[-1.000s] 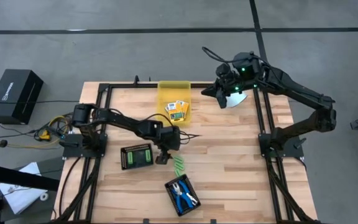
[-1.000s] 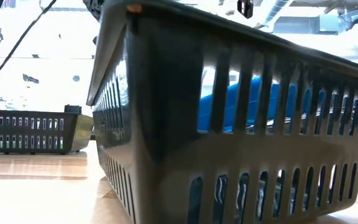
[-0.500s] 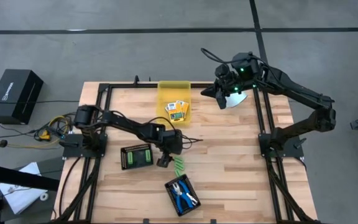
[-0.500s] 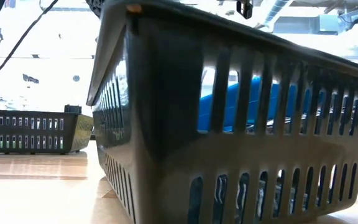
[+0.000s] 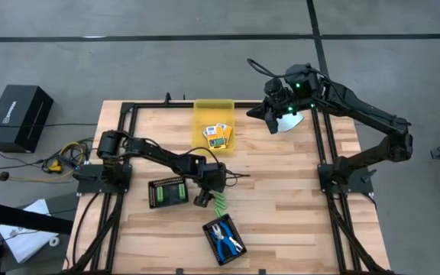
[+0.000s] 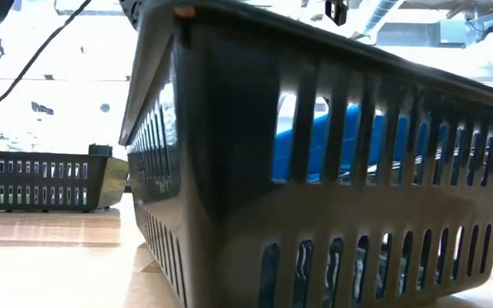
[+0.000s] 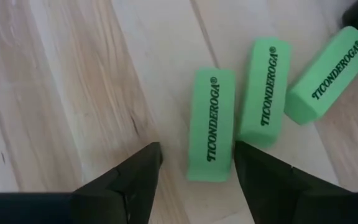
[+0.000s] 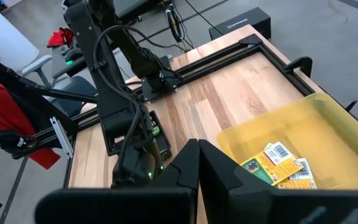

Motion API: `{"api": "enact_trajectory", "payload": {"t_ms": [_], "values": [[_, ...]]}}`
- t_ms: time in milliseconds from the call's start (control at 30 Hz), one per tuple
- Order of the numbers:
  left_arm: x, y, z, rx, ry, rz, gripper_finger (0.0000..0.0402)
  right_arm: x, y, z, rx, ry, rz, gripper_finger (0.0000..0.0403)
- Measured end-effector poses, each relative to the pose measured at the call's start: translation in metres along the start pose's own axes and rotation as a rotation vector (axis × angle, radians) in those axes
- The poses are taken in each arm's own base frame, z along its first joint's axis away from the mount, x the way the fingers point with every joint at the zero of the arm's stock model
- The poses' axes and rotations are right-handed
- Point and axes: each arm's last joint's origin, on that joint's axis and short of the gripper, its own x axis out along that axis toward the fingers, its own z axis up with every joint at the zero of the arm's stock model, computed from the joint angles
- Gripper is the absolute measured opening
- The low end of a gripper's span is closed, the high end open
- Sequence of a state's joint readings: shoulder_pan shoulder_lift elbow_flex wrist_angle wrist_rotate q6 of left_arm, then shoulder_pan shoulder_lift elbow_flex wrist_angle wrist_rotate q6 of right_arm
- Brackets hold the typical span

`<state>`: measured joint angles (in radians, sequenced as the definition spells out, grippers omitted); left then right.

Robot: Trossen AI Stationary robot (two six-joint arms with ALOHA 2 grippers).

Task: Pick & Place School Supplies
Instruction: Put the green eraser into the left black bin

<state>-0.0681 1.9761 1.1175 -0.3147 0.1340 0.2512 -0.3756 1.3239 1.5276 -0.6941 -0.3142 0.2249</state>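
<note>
Left pincer [image 7: 191, 163] lower, astride eraser [image 7: 211, 124]

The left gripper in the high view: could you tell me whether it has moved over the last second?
Yes. The left gripper has moved down the picture, away from the yellow bin and onto the green erasers.

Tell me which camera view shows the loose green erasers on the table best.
The left wrist view: three green erasers lie flat, lettering readable, one between the open left gripper. The high view shows only a small green patch; the low and right wrist views show none.
</note>
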Motion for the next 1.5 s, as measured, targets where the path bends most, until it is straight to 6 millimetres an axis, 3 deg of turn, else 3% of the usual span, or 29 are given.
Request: {"api": "enact_trajectory", "payload": {"t_ms": [133,533,800,1000,1133,1333,1500], "values": [[0.004,0.001,-0.001,-0.002,0.011,0.020,0.0183,0.000,0.000,0.000,0.000,-0.001,0.000,0.0000],[0.008,0.001,-0.002,-0.043,0.002,-0.029,0.0062,-0.001,-0.002,0.002,-0.023,-0.018,-0.005,0.0000],[0.002,0.011,-0.004,-0.169,-0.020,0.011,0.0058,-0.004,-0.010,0.005,-0.012,-0.035,-0.019,0.0000],[-0.029,0.024,-0.005,-0.264,-0.036,0.087,0.0053,-0.006,-0.015,0.007,-0.009,-0.046,0.003,0.0000],[-0.063,0.028,-0.005,-0.333,-0.048,0.132,0.0052,-0.006,-0.016,0.008,-0.036,-0.051,0.001,0.0000],[-0.121,0.021,-0.008,-0.431,-0.115,0.153,0.0052,-0.006,-0.015,0.009,-0.083,-0.060,0.021,0.0000],[-0.150,-0.003,-0.023,-0.528,-0.003,0.156,0.0052,-0.006,-0.014,0.009,-0.101,-0.065,0.028,0.0000]]}}
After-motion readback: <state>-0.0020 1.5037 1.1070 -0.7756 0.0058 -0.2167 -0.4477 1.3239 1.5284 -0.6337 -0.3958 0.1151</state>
